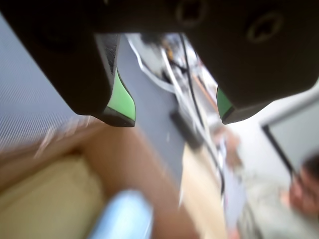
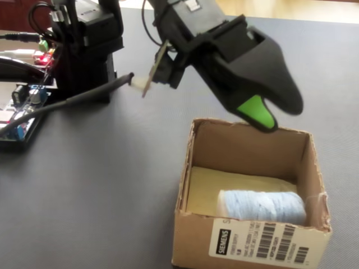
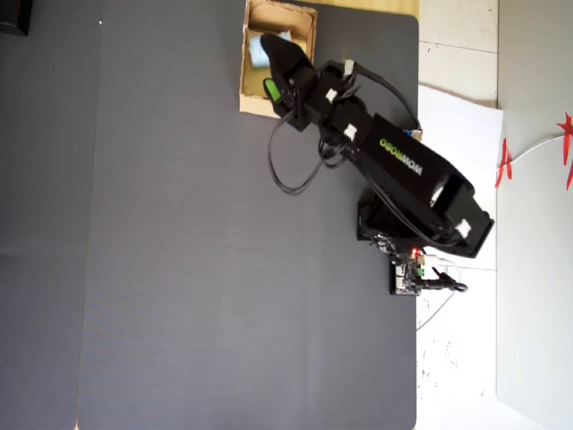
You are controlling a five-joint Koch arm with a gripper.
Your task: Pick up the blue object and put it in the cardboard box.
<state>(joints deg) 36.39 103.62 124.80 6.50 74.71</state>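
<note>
Blue roll (image 2: 262, 205) lay on its side inside the box (image 2: 249, 140), on the yellowish floor at the lower right of the fixed view, close against the near wall. In the wrist view it showed only as a pale blur (image 1: 124, 216) at the bottom centre; in the overhead view a sliver (image 3: 257, 49) appeared at the top, beside the arm. The end effector (image 1: 177, 112) hung above the box with its jaws spread and nothing between them; green pads (image 1: 121, 99) lined the inner faces. In the fixed view only one green-tipped jaw was visible, poised over the far wall of the box, clear of the roll.

Handling, as judged: the roll looked soft, light and compressible, with a fibrous surface and whitish ends, so it should resist slipping and tolerate a firm pinch. The best hold would seemingly be across the middle of its cylindrical body, jaws on opposite sides, not on the ends. With the roll resting in the box and the jaws empty, the placing appeared complete.

Writing: a white label (image 2: 263, 242) on the box's near face read "SIEMENS", with barcodes and smaller print too fine to read. Green lettering on the arm (image 3: 400, 155) in the overhead view read roughly "WOWROBO". The box stood on a dark grey counter (image 2: 101, 190).
</note>
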